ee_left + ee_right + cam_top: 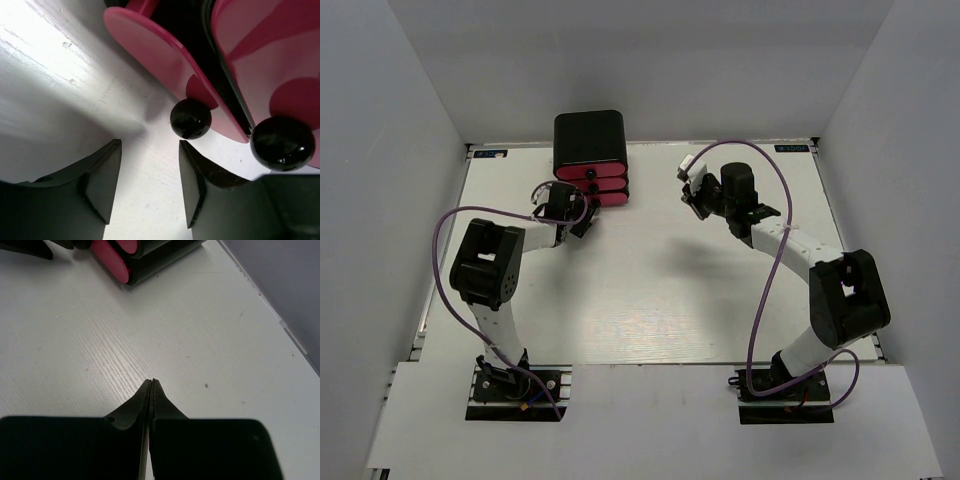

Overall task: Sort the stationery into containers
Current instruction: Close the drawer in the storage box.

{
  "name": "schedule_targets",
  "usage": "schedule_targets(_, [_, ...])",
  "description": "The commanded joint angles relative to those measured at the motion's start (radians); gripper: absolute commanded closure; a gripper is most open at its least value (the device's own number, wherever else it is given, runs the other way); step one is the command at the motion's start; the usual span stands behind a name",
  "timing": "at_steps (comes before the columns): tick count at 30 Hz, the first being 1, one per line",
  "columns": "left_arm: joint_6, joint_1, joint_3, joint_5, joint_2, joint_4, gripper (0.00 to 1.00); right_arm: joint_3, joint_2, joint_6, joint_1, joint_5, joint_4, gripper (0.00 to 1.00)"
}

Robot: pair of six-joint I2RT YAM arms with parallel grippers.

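Two pincers: left pincer (pixel 150 145) gapes empty before a black knob (pixel 190 119), right pincer (pixel 151 383) closed, empty.

Lighting: bright, diffuse, from overhead. Top view: white surface (pixel 650 310) evenly lit, only faint soft shadows; sharp throughout. Left wrist view: glare washes out the surface at upper left; drawer fronts (pixel 160 60) and knobs (pixel 190 119) fairly sharp despite closeness, knobs showing small highlights. Right wrist view: surface grain crisp; right hand (pixel 151 384) dark, soft-edged.

White table (pixel 650 300) carries a black cabinet (pixel 589 135) of pink drawers (pixel 592 186).
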Motion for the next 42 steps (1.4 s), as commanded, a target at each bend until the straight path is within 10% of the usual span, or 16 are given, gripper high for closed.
schedule_targets(1, [-0.021, 0.015, 0.037, -0.015, -0.002, -0.034, 0.4, 0.038, 0.012, 0.011, -0.011, -0.02, 0.014, 1.0])
schedule_targets(13, [-0.05, 0.015, 0.078, -0.035, 0.027, -0.067, 0.33, 0.046, 0.022, 0.012, -0.028, -0.026, 0.01, 1.0])
schedule_targets(23, [-0.059, 0.015, 0.003, -0.044, -0.001, -0.034, 0.64, 0.044, 0.026, 0.011, -0.04, -0.034, 0.01, 1.0])
schedule_targets(29, [-0.068, 0.015, 0.038, -0.044, 0.008, -0.067, 0.42, 0.047, 0.029, 0.008, -0.041, -0.036, 0.007, 1.0])
schedule_targets(42, [-0.068, 0.015, 0.039, -0.053, 0.021, -0.095, 0.44, 0.035, 0.019, 0.008, -0.054, -0.037, 0.0, 1.0])
